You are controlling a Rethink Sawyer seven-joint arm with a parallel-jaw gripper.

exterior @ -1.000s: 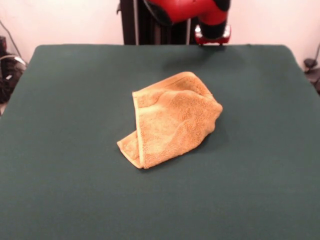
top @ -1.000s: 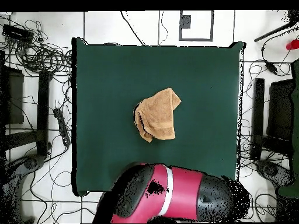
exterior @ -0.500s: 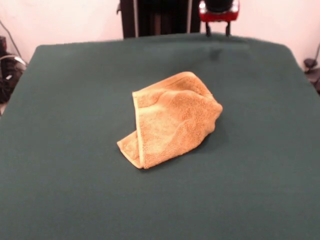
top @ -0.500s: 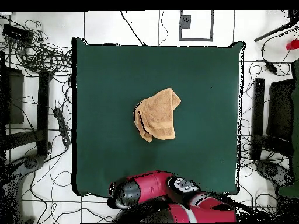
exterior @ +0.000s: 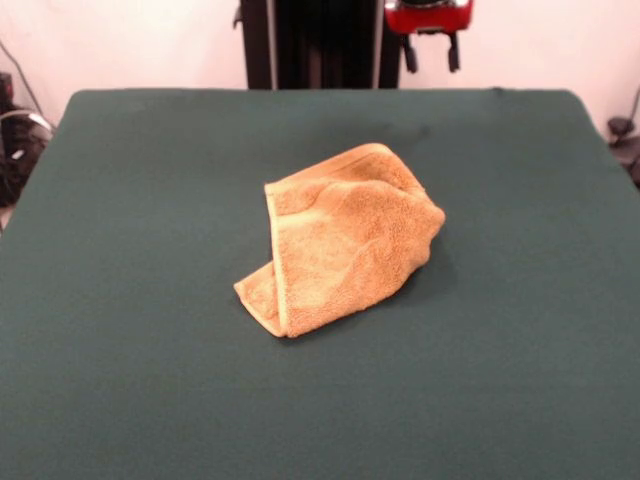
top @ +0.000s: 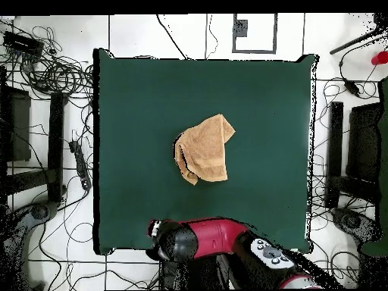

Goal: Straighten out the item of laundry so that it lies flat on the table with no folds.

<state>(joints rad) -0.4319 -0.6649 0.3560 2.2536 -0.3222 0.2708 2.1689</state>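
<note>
Front view showed the gripper [exterior: 431,52] hanging at the far edge of the counter [exterior: 120,380], only its red underside and two dark fingers [exterior: 410,56] in the picture, spread apart with nothing between them. Half a second before, those tips had been a little farther right and lower down; a second before, a bulky red and black arm segment had filled that spot. From overhead, the arm [top: 204,241] lay along the counter's robot-side edge, its black end to the left, whereas a second earlier a much larger stretch of it had covered that edge.

The towel [exterior: 340,240] had not shifted. It sat near the middle of the counter, well apart from the gripper, crumpled and folded over on itself: one hemmed edge ran down its left side in the front view, a small flap stuck out at the near left corner, and the right side bulged up in a rounded hump.

The counter was covered in plain dark green cloth. Overhead, a pale floor surrounded it, with tangled black cables [top: 53,72] on the left and dark stands [top: 333,155] on the right.
</note>
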